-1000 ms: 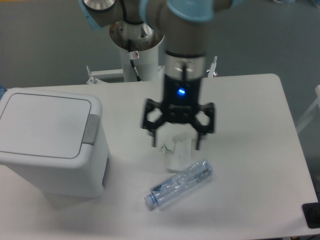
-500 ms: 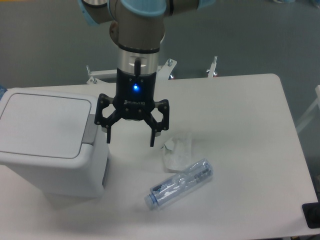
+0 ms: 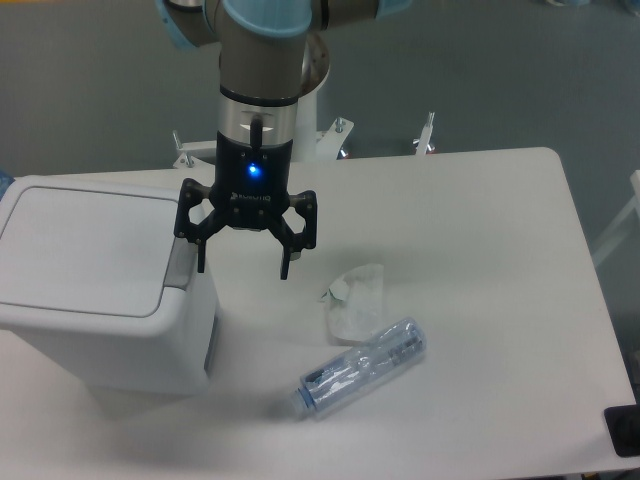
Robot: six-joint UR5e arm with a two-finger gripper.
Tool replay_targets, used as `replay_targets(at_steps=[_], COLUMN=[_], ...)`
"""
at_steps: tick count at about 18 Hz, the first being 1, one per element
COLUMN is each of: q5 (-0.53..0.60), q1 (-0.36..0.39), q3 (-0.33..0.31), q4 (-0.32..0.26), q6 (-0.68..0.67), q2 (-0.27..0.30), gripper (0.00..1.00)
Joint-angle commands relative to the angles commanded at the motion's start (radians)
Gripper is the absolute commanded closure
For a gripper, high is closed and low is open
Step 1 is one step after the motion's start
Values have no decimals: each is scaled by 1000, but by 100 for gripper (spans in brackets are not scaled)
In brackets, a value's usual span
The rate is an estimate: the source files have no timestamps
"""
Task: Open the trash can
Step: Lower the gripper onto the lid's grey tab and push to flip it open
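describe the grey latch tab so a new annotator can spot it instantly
Start at the large white boxy plastic trash can on the table's left side. Follow its flat white lid to the right edge: the small grey rectangular push-latch tab sits there, just under the open black pincer. It is the bin's only grey part.

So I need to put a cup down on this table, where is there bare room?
The right side of the table is bare, from the clear bottle and crumpled clear wrapper to the right edge. The left is crowded: the trash can fills it, with the open gripper hanging beside its latch.
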Motion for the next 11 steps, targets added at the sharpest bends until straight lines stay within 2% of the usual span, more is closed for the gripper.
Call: replay_targets(at_steps=[11], q5=[5], q1=[-21], q3=[-9], q4=[3], q6=[-20], q2=[-2], gripper=[0])
